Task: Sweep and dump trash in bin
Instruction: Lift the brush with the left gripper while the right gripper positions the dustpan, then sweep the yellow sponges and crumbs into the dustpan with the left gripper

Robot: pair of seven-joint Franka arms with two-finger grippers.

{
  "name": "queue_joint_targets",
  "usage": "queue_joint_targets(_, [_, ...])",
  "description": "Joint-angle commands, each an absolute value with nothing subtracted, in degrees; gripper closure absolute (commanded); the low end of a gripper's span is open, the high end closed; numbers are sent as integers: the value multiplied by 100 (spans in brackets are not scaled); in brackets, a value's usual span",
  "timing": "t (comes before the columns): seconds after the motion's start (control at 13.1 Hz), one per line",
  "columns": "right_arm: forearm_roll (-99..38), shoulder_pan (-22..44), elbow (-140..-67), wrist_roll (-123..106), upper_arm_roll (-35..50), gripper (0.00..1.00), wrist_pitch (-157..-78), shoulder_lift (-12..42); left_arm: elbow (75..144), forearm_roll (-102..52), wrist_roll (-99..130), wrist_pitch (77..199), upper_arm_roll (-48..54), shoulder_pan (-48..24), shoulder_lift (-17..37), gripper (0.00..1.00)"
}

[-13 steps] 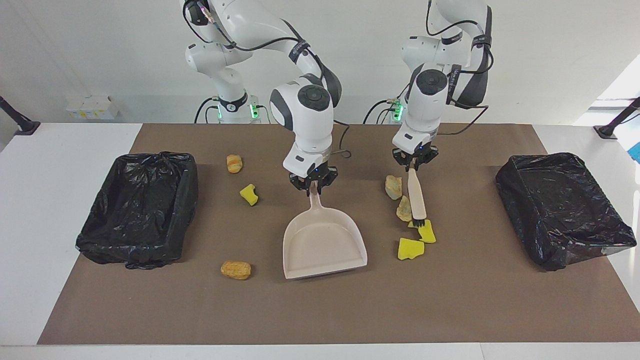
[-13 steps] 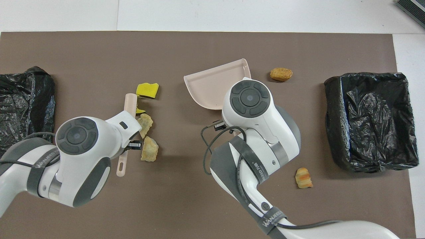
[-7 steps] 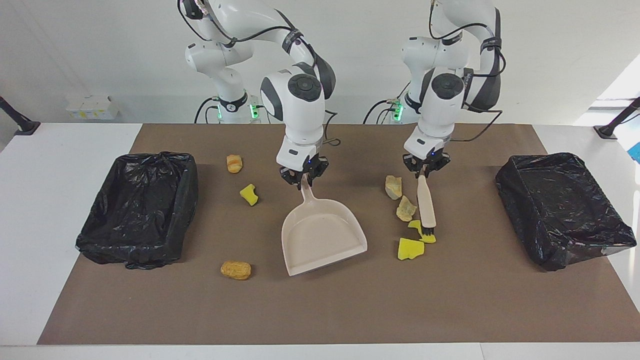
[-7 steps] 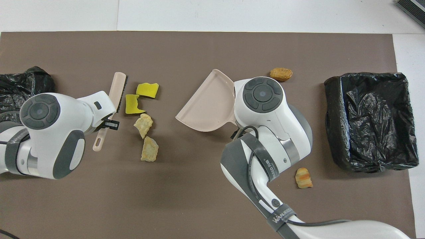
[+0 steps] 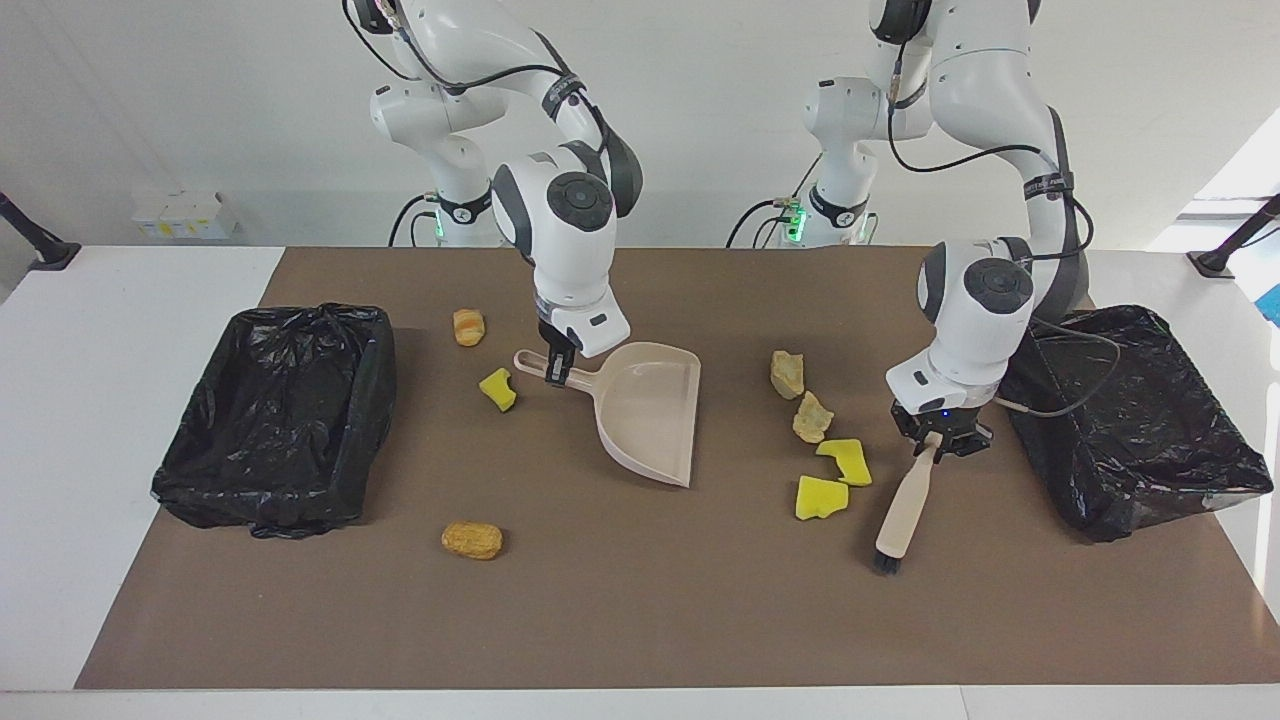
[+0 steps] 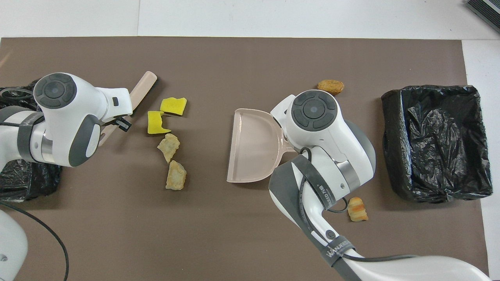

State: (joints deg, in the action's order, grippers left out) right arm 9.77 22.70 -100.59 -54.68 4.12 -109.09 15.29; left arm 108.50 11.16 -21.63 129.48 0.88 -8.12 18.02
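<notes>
Facing view shows both grips; overhead hides them under the white wrist housings. Right gripper (image 5: pixel 557 372), centre-left of the facing frame, is clamped on the dustpan handle, with the dustpan (image 5: pixel 650 412) tilted and its open mouth turned toward the frame's right. Left gripper (image 5: pixel 937 437), at right of the frame just beside the bin at the left arm's end (image 5: pixel 1130 420), is pinched on the brush (image 5: pixel 905 510) handle; the brush hangs slantwise, black bristle tip low at the mat (image 5: pixel 640 610). Whether the bristles touch the mat I cannot tell.

Overhead shows the pan's inside better: smooth beige plastic, flat floor, raised rim on three sides, straight open lip. There the brush (image 6: pixel 142 88) sticks out on both sides of the left gripper, upper left.

Trash, seven pieces, all on the brown mat:
- two yellow sponge chunks (image 5: pixel 822 497) (image 5: pixel 845 460), flat, jagged-edged, centre-right, between pan and brush
- two pale crumbly lumps (image 5: pixel 787 373) (image 5: pixel 812 418) just above them in the facing frame, rough and angular
- a third yellow sponge chunk (image 5: pixel 497 389) just beside the pan handle; overhead it is covered by the right arm
- a golden-brown ridged lump (image 5: pixel 468 326) upper left of centre
- a rounded golden-brown lump (image 5: pixel 472 540) lower left of centre

The bin at the right arm's end (image 5: pixel 275 420) sits at frame left. Both bins are lined with crinkled glossy black plastic.
</notes>
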Motion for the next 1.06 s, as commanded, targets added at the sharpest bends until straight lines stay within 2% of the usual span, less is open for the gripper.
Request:
queue_joint_targets(0.0, [1143,2276,-10204,-5669,466,100,-10863,1450,11107,1230,-2189,12665,44,-1150,1636,100])
queue_joint_targets(0.3, [1125,2382,-10055,-5546,475,100,-11222,1845,11575,1222,-2092,12253,53,-1748,1275,100])
queue_joint_targets(0.61, [1046,2373,-10037,-5546,483,100,-11267,1863,11672,1091,-1372,11990,123,-2372,1134,100])
queue_joint_targets(0.99, [1055,2382,-10028,-5240,492,100,-11268,1863,11988,124,-206,11839,123,-3434,835,100])
